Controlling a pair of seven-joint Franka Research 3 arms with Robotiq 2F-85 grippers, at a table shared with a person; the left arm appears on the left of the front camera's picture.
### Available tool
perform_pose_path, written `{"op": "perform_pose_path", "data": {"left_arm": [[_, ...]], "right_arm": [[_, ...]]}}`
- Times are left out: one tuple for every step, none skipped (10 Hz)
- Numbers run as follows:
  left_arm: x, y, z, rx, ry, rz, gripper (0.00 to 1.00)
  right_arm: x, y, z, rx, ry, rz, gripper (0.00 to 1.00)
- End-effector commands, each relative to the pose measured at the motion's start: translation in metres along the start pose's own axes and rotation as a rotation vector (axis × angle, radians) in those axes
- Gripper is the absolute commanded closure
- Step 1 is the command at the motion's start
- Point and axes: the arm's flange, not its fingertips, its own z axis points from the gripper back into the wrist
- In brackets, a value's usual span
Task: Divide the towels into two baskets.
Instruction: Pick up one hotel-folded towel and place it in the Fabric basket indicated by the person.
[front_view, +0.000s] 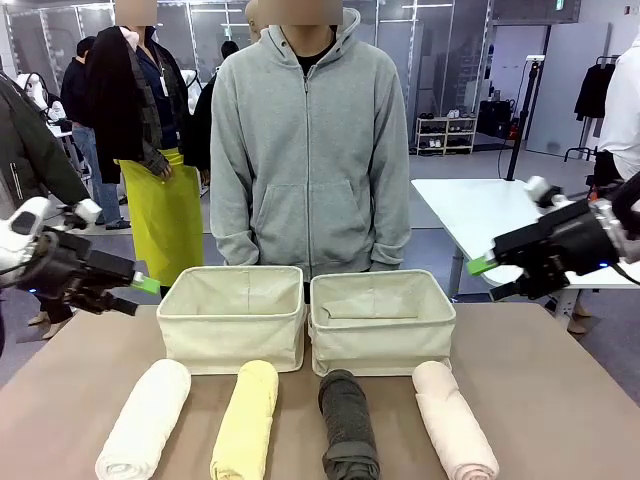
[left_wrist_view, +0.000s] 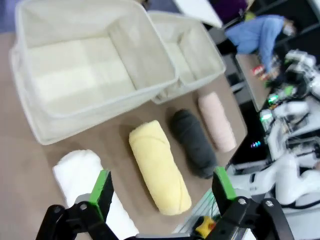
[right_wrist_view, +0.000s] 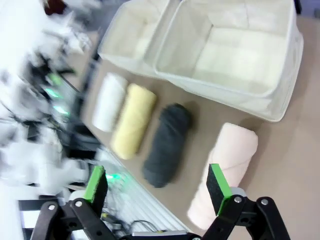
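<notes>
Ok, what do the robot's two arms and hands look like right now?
The left arm and right arm are white with rounded joints. The left hand and right hand are black, two-fingered, with bright green pads.

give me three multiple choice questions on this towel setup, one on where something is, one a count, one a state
1. Which towel lies at the robot's right end of the row on the table?
A white
B pale yellow
C pink

2. How many towels are inside the baskets?
A none
B two
C four

3. How does the left tool stand?
A open, holding nothing
B shut on a towel
C shut on a basket rim

Answers:
1 C: in the front view the pink towel lies to the right of the dark grey towel.
2 A: the left basket and the right basket show bare insides, and all four rolls lie in front of them.
3 A: in the left wrist view its green pads stand wide apart above the white towel, gripping nothing.
</notes>
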Motion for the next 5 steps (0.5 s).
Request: {"op": "perform_pose_path", "data": {"left_arm": [[-0.017,0.038,0.032,-0.074,-0.131,0.115,0.0],[-0.041,0.069,0.062,-0.075,-0.222,0.209,0.0],[-0.068,0.095,0.093,-0.087,-0.34,0.282,0.0],[-0.092,0.114,0.122,-0.076,-0.446,0.324,0.0],[-0.111,0.128,0.149,-0.051,-0.506,0.354,0.0]], "right_arm": [[-0.013,-0.047,0.037,0.188,-0.13,-0.15,0.0],[-0.033,-0.082,0.07,0.232,-0.229,-0.23,0.0],[-0.054,-0.112,0.107,0.222,-0.339,-0.309,0.0],[-0.077,-0.134,0.143,0.227,-0.45,-0.37,0.0],[-0.097,-0.15,0.175,0.194,-0.535,-0.422,0.0]]}}
